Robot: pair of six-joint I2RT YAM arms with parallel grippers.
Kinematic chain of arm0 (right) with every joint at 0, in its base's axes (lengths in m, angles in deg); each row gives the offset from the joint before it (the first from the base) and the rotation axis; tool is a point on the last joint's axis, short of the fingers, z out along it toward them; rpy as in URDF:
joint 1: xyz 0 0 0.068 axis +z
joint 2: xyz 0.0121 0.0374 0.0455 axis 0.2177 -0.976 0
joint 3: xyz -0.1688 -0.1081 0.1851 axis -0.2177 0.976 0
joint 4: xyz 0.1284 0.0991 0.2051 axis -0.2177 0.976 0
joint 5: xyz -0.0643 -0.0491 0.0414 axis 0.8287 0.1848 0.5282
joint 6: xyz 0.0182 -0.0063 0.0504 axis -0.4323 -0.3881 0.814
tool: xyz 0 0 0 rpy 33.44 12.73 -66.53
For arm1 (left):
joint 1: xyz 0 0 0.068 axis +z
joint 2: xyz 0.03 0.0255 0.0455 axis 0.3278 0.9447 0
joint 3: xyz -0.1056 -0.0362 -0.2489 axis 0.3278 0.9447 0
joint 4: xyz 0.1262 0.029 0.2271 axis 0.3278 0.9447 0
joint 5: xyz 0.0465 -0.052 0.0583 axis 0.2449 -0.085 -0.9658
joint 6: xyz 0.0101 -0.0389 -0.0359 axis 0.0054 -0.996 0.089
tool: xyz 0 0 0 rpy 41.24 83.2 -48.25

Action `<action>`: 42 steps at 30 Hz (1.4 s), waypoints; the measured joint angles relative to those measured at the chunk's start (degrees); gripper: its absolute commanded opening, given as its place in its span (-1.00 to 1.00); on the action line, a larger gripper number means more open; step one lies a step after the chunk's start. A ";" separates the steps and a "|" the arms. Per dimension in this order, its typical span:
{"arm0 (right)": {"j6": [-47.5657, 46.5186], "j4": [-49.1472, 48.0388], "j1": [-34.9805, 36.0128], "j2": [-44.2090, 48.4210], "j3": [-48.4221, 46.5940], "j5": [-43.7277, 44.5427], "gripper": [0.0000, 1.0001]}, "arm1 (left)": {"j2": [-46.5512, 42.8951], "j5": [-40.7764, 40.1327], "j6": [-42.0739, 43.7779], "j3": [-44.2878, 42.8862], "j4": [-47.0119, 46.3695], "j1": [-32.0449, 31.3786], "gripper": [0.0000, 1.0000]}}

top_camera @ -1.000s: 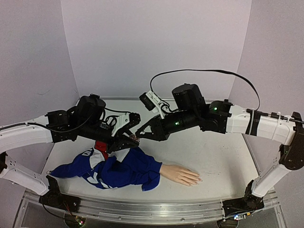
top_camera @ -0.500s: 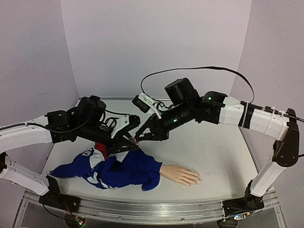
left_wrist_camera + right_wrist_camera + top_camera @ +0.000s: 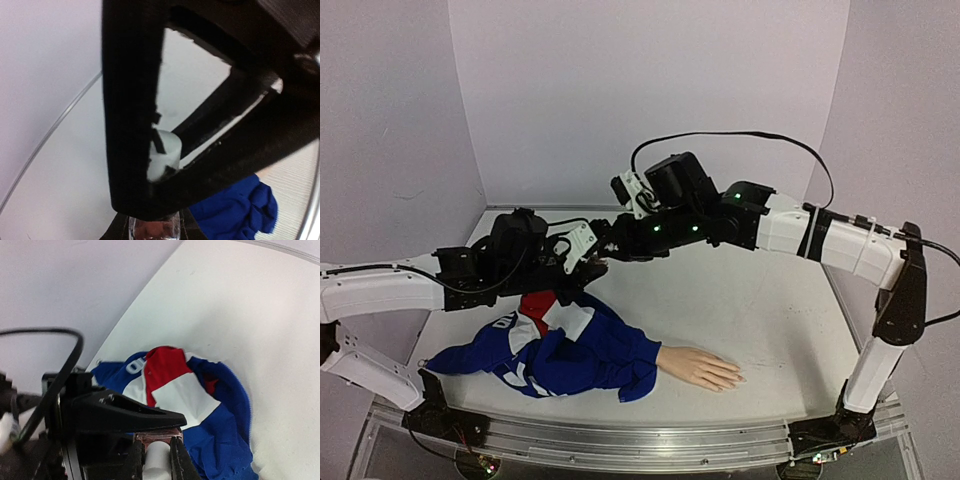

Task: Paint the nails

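The beige mannequin hand (image 3: 700,368) lies palm down near the front edge, its arm in a blue, white and red sleeve (image 3: 570,352). Its nails (image 3: 736,379) are too small to make out. Both grippers meet above the table behind the sleeve. My left gripper (image 3: 588,263) is shut on the pinkish glass polish bottle (image 3: 152,231). My right gripper (image 3: 611,249) is shut on the bottle's white cap (image 3: 158,461), which sits between its black fingers (image 3: 137,460). In the left wrist view the cap (image 3: 163,156) shows past the right gripper's black frame.
The white table (image 3: 770,310) ends in a metal rail (image 3: 650,440) along the front. Lilac walls close in the back and both sides. The right arm (image 3: 840,245) arches across the back right, with a black cable looping above it.
Both grippers, still joined at the bottle, have moved up and toward the back, away from the sleeve. The right arm has swung leftward and stretched out.
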 measured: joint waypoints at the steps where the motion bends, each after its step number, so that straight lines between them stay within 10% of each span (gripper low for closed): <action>1: 3.06 0.57 0.48 -0.85 -1.16 3.93 -1.00 | 1.22 -1.90 1.09 0.57 -2.82 0.13 -1.00; 8: 14.51 0.15 1.77 -3.10 -3.69 17.03 -0.76 | 5.49 -6.43 3.93 2.32 -14.14 1.62 -1.00; 22: 9.88 -0.37 1.53 6.29 5.46 11.65 0.70 | -2.36 -3.13 -11.23 9.27 -18.05 -0.59 -1.00; 42: -16.04 -12.68 -3.08 14.75 12.11 -29.68 0.21 | -5.27 59.47 -25.92 3.13 -10.10 8.37 -1.00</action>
